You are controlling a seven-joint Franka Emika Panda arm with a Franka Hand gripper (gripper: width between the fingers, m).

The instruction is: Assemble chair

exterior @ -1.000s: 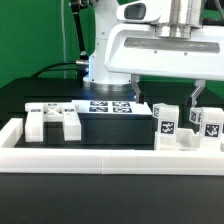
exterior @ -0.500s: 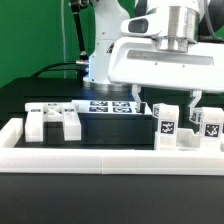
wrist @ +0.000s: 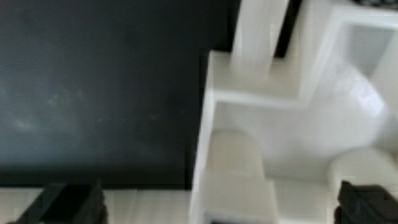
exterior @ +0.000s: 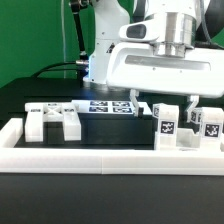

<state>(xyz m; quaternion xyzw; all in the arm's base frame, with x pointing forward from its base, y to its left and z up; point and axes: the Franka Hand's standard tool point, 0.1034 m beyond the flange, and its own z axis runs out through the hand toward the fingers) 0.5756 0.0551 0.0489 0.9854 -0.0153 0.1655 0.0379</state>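
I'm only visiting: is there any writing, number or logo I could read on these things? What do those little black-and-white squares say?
No words, numbers or brand names can be read in either view.
Upright chair piece: a black-and-white square tag, a pattern only, no letters.
Low chair piece: its small tags on top are too small to make out.
Marker board: square tags, patterns only.
Wrist view: blurred white plastic with no print.

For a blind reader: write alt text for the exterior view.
The open claw hangs over tagged white chair pieces at the exterior view's right. Another blocky white piece sits at its left, the marker board in the middle, behind a low white border frame.
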